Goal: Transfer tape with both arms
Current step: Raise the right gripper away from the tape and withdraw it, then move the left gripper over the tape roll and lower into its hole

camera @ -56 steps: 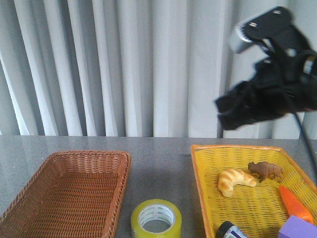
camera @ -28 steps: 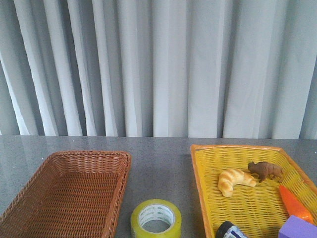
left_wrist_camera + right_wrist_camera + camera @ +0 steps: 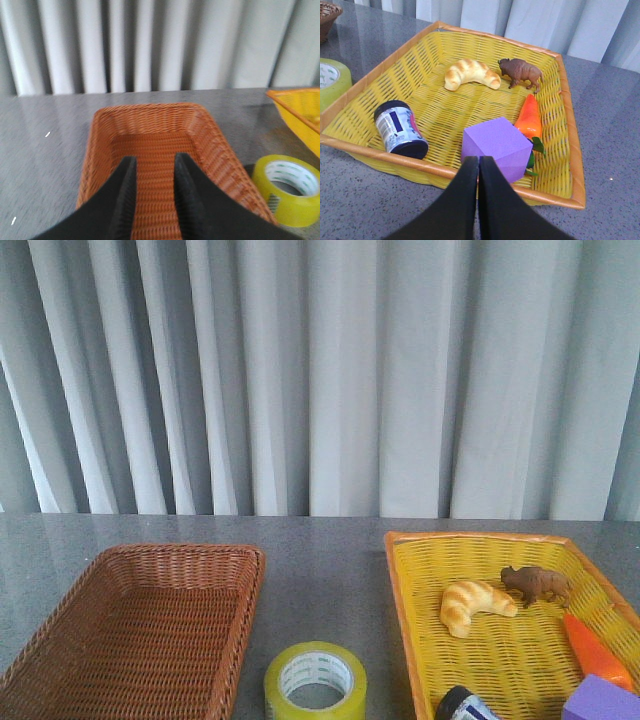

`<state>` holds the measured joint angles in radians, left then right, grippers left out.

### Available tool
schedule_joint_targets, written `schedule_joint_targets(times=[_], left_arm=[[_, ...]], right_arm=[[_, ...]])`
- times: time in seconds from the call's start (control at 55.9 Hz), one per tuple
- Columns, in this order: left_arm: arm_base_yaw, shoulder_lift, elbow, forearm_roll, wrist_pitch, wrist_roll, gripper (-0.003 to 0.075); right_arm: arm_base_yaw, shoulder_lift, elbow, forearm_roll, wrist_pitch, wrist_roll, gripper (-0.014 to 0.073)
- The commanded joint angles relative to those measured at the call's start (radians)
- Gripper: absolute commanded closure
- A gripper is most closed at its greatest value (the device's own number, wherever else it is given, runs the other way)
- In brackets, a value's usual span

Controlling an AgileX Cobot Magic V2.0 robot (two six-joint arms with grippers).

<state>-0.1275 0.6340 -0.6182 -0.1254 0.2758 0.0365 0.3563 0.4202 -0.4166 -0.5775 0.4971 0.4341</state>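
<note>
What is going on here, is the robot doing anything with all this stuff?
Nothing is being held right now. The tape sits flat on the grey table between the brown basket and the yellow basket. The left gripper is open and hangs in front of the brown basket, which looks empty. The right gripper is shut and hangs near the front edge of the yellow basket, which holds a croissant, a toy bison, a carrot, a purple block and a small jar.

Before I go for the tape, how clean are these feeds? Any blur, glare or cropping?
Front view: sharp, evenly lit, but the tape is cropped at the bottom edge. Left wrist view: soft overall, the brown basket and tape slightly smeared, with the left gripper dark. Right wrist view: crisp on the yellow basket, no glare, with the right gripper shut.
</note>
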Motion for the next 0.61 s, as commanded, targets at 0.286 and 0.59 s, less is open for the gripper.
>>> schedule_joint_targets(times=[0.286,0.59], left_arm=[[-0.230,0.553,-0.611,-0.014,0.230,0.221,0.0412],[-0.296,0.917,-0.985,-0.118,0.455,0.480,0.0325]], right_arm=[[-0.002,0.005,-0.027,-0.029,-0.040,0.004,0.0601],[-0.002,0.005,-0.027,-0.013,-0.039,0.004,0.0601]])
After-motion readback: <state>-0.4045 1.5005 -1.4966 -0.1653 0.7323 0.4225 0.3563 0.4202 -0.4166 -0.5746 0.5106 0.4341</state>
